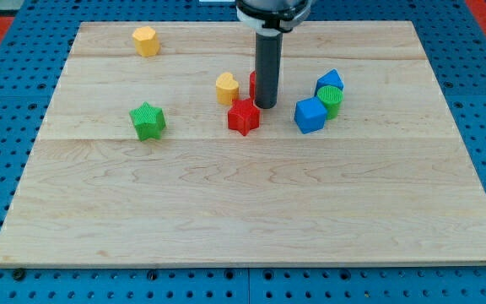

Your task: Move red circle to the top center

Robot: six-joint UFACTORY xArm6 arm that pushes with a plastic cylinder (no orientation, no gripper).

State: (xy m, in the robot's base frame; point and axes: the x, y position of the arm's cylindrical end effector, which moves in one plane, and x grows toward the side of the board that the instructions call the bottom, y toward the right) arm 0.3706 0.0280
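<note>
The red circle (253, 84) is mostly hidden behind my rod; only a red sliver shows at the rod's left side, near the board's middle top. My tip (265, 105) rests on the board just in front of the red circle, touching or very close to it. A red star (244, 116) lies just below-left of the tip. A yellow heart-shaped block (227, 88) sits left of the red circle.
A blue cube (310, 115), a green round block (330, 100) and a blue block (330, 82) cluster to the right of the tip. A green star (148, 121) lies at the left. A yellow hexagon (145, 40) sits at the top left. The wooden board (251, 211) lies on a blue pegboard.
</note>
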